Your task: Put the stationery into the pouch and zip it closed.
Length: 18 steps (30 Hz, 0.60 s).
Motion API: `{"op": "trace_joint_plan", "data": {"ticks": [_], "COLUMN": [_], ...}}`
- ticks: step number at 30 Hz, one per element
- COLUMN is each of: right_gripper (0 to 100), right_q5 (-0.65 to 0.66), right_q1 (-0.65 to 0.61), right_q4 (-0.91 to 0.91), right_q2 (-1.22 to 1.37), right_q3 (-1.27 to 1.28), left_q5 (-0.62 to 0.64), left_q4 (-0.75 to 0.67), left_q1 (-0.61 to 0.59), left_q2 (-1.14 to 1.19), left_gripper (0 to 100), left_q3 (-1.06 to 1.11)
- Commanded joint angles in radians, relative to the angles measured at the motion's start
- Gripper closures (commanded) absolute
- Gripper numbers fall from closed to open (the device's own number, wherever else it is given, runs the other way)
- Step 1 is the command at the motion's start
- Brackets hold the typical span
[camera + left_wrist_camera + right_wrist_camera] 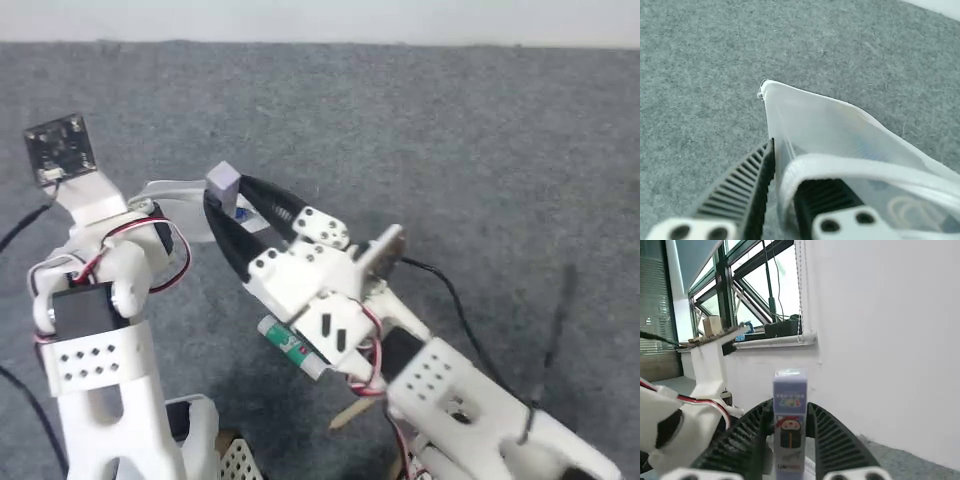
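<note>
Grey carpeted table point(480, 150): bears both arms, the pouch and the loose stationery.
Translucent white zip pouch point(840, 130): beside the left arm, with one corner of its mouth held up off the carpet.
Left gripper point(790, 167): clamped on the pouch's rim, one ribbed black finger outside the wall and the other inside the mouth.
Right gripper point(230, 200): pinched on a small lavender box with a cartoon print point(789, 405), carried upright just beside the pouch.
Green-and-white tube point(290, 345): lying on the carpet under the right arm, well apart from the pouch.
Thin wooden stick point(352, 412): on the carpet near the right arm's base.
Step in hand: judged as loading, with the box on its way into the held-open mouth and zipping not yet begun.
Next move: probably tipping the box down between the two walls and letting go only once it is past the rim. Calls for a firm left grip so the mouth does not fold shut. Tube and stick likely to follow.
Hidden, pouch: most of its body covered by the two grippers in the high view, with the zip slider not made out anywhere.
Hidden, contents: a faint ring shape and a bluish patch behind the wall, too blurred to name.
Hidden, box: cannot tell whether directly over the mouth or beside it.
Hidden, tube and stick: both partly covered by the right arm.
</note>
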Motion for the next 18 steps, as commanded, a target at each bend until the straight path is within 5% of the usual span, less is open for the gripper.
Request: {"op": "trace_joint_plan", "data": {"ticks": [1, 14, 18], "right_gripper": [99.1, 98.2, 88.7], "right_q5": [-0.006, 0.012, 0.092], "right_q1": [-0.005, -0.001, -0.005], "right_q4": [-0.142, -0.320, -0.321], "right_q2": [0.107, 0.311, 0.311], "right_q3": [-0.018, -0.020, -0.014], "left_q5": [-0.008, -0.008, -0.009], "left_q4": [-0.034, -0.034, -0.035], "left_q1": [0.005, 0.003, 0.003], "left_q2": [-0.002, -0.002, -0.002], "left_gripper": [99, 99, 99], "left_q3": [-0.015, -0.013, -0.004]}}
